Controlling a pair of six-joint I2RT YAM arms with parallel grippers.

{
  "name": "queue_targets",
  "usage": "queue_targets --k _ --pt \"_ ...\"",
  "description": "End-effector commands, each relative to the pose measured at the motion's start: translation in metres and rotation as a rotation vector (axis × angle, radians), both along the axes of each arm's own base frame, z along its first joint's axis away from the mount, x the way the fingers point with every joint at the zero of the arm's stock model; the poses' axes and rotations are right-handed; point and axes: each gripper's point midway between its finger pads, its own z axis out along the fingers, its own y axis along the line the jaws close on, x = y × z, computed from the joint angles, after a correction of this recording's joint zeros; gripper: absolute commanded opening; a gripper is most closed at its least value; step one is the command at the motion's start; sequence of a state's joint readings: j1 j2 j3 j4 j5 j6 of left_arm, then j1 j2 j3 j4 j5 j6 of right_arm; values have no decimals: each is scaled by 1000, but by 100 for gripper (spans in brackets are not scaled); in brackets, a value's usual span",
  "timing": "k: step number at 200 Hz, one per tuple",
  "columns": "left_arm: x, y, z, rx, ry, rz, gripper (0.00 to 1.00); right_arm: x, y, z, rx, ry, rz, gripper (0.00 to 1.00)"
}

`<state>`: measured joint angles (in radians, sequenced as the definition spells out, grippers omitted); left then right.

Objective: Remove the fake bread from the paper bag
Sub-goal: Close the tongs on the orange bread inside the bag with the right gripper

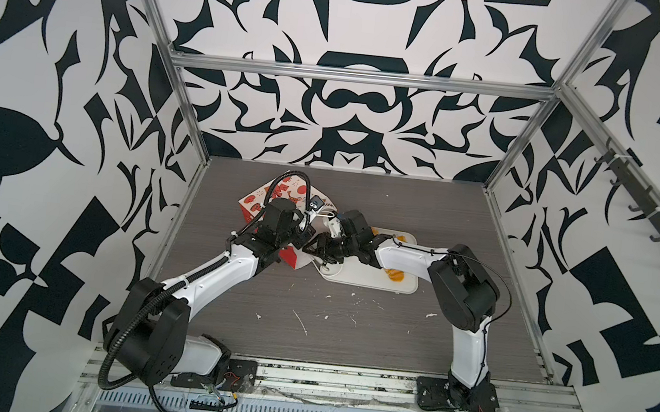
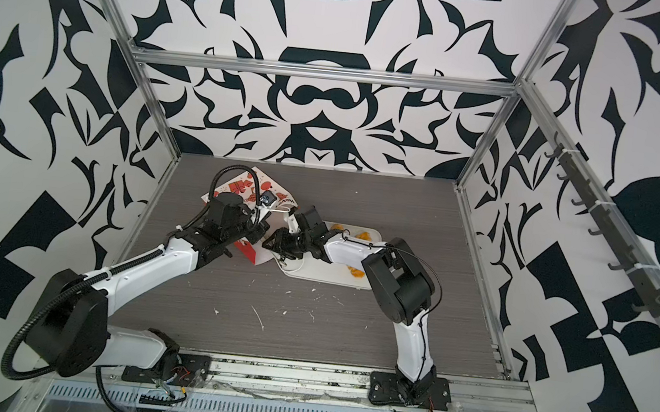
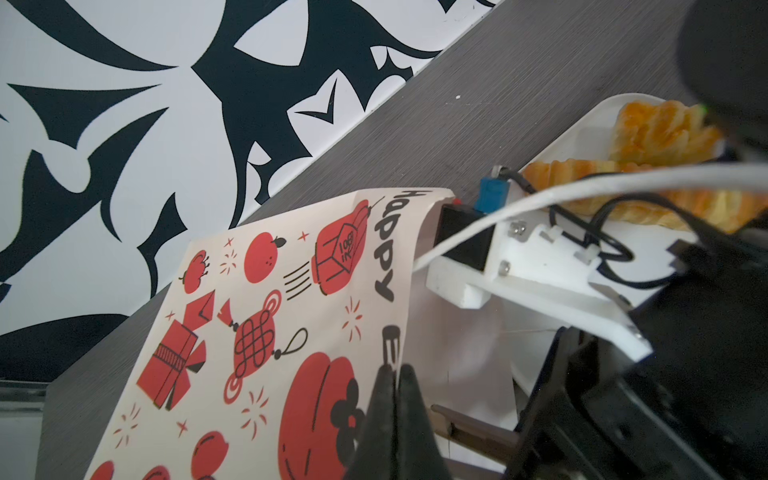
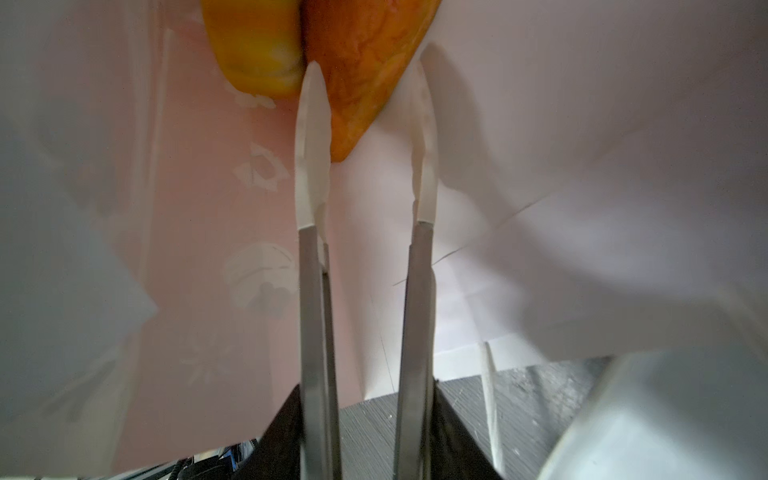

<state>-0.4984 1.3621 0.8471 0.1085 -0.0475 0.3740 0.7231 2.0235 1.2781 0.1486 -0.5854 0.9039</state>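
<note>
Bread sits in two places. Inside the paper bag (image 3: 257,316), seen from the right wrist, a brown-orange triangle (image 4: 361,41) lies against a yellow pastry (image 4: 253,45) on the white lining. The right claw (image 4: 366,72) is deep in the bag's mouth, its two white-tipped fingers (image 4: 311,145) apart and flanking the triangle's pointed end; whether they press on it cannot be told.

The bag lies on its side on the counter (image 1: 348,334), its mouth toward the white tray (image 1: 362,281) and just beside it. The left claw (image 3: 392,370) is clenched on the bag's rim, pinching the printed paper at the mouth.

On the tray, partly hidden by the right arm (image 1: 410,257), rest more yellow-orange pastries (image 1: 396,276), among them a striped roll (image 3: 665,133) and a long ridged piece (image 3: 552,170).
</note>
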Motion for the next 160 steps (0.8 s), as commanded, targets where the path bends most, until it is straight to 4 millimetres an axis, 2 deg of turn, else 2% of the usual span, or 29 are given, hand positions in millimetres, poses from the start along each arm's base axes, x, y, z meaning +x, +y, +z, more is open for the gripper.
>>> queue_targets --k 1,57,99,160 --pt "-4 -4 8 -26 -18 -30 0 13 13 41 108 -64 2 45" --pt "-5 -7 4 -31 -7 -41 0 20 14 42 120 -66 -6 45" --pt "-6 -7 6 -36 -10 -42 0 31 15 36 108 -54 -37 45" --pt "-7 -7 4 -33 -7 -47 0 44 19 38 122 -52 -86 42"
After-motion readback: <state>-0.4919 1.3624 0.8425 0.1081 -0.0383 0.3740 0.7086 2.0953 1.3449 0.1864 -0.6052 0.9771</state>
